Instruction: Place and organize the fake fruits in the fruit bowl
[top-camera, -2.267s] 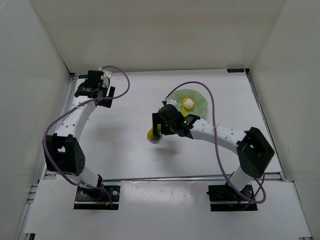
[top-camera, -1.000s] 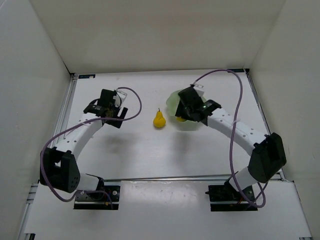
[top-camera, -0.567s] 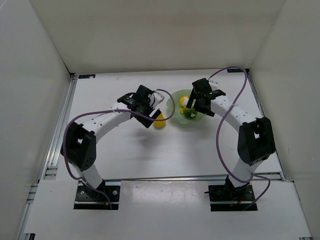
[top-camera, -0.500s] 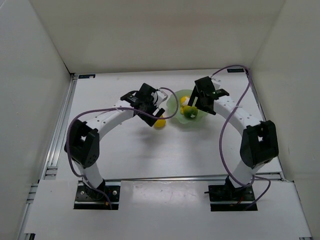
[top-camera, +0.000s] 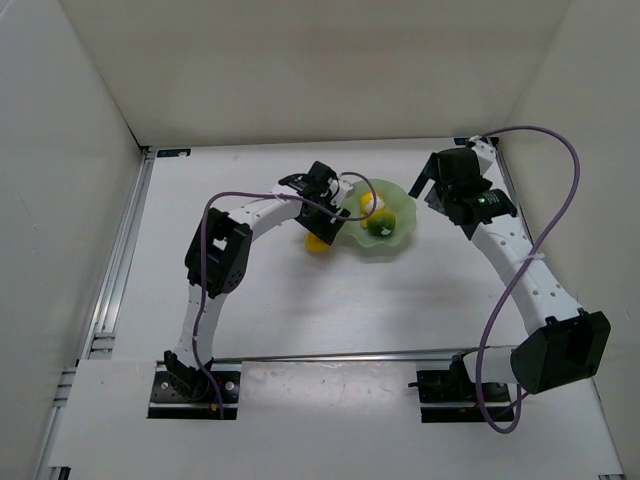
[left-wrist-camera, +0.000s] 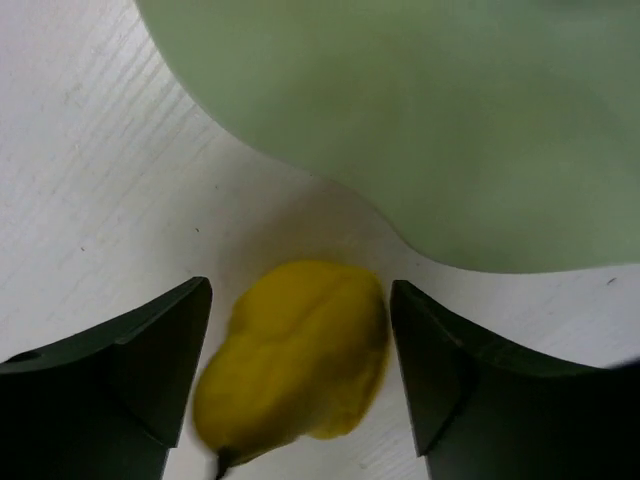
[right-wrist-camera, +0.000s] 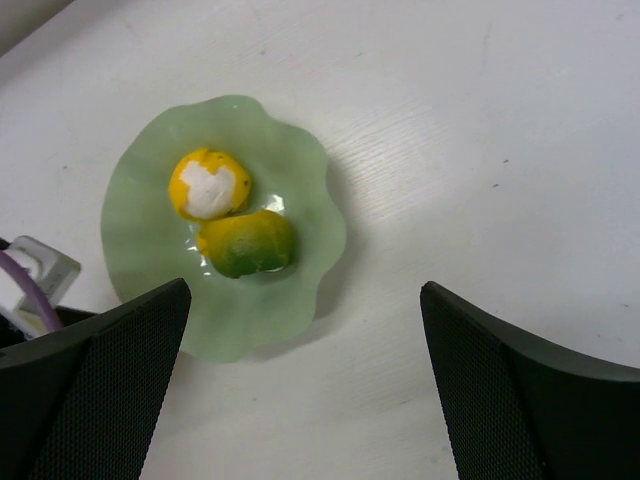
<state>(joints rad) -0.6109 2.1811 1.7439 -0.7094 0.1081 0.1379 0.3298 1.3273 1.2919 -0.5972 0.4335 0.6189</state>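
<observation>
The yellow pear (top-camera: 316, 243) lies on the white table just left of the mint-green bowl (top-camera: 398, 243). In the left wrist view the pear (left-wrist-camera: 295, 365) lies between my open left fingers (left-wrist-camera: 130, 360), with a gap on each side, and the bowl's rim (left-wrist-camera: 420, 120) is just beyond. My left gripper (top-camera: 321, 228) hangs over the pear. The yellow-and-white fruit (right-wrist-camera: 208, 185) and the green-yellow fruit (right-wrist-camera: 247, 243) sit together in the bowl (right-wrist-camera: 150, 200). My right gripper (top-camera: 445, 195) is open and empty, to the right of the bowl and above it.
White walls enclose the table on the left, back and right. Purple cables loop from both arms; the left arm's cable and clip (right-wrist-camera: 35, 275) show beside the bowl's left rim. The left arm's elbow (top-camera: 215, 250) stands left of the pear.
My left gripper has swung right and come down around the pear. My right gripper has let go of the green-yellow fruit in the bowl and pulled back to the right.
</observation>
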